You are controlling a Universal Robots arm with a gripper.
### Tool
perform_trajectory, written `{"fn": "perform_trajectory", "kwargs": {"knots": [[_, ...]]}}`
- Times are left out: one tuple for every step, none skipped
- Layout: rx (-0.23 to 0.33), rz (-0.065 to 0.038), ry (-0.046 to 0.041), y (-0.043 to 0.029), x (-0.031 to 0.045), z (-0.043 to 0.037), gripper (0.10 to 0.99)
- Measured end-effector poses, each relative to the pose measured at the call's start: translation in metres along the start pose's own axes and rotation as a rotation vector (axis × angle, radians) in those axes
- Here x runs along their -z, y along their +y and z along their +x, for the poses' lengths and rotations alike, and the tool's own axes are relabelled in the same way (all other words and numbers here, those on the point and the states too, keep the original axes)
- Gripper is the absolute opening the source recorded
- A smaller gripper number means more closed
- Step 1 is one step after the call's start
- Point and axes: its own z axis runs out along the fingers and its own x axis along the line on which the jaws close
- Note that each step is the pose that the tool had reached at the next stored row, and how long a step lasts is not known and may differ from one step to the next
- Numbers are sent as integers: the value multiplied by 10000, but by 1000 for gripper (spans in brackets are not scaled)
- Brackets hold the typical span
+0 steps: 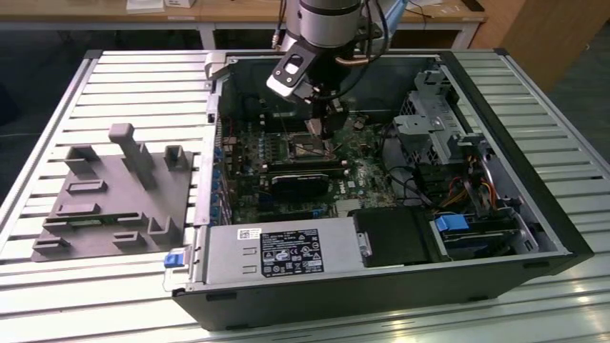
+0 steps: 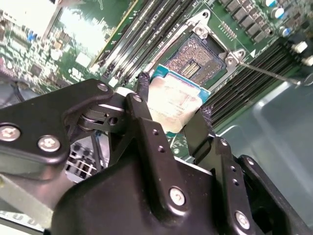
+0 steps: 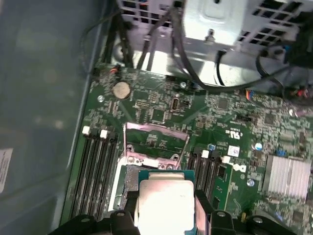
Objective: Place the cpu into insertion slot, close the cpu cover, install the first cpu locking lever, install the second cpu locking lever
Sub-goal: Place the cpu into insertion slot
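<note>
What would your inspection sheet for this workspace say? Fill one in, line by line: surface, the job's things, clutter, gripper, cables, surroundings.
Surface: slatted metal table carrying an open computer case.
Job's things: the cpu is held above the board, not yet in the insertion slot, whose dark centre is uncovered; the cpu cover stands raised.
Clutter: grey fixture on the table, at the exterior view's left.
Gripper: gripper shut on the cpu, one finger on each side.
Cables: black cables and coloured wires inside the case, away from the slot.
Surroundings: wooden desks behind the table.
</note>
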Motion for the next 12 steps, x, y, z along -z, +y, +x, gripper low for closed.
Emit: {"fn": "perform_trajectory", "kwargs": {"knots": [[-153,-3,-10,-1,-6,0,537],[-296,-5,-20,-2,-13,0,537],[-438,-8,-28,-3,-22,0,537],[-574,-10,-38,-5,-32,0,537],[-712,-12,-47,-7,-42,1,537],[-829,-14,-55,-10,-52,1,537],[-939,-16,-62,-13,-62,2,537],[-1038,-18,-68,-17,-71,4,537],[-1115,-20,-73,-25,-79,6,537],[-1171,-21,-77,-36,-86,8,537],[-1211,-22,-80,-52,-92,10,537],[-1241,-23,-82,-67,-100,12,537]]}}
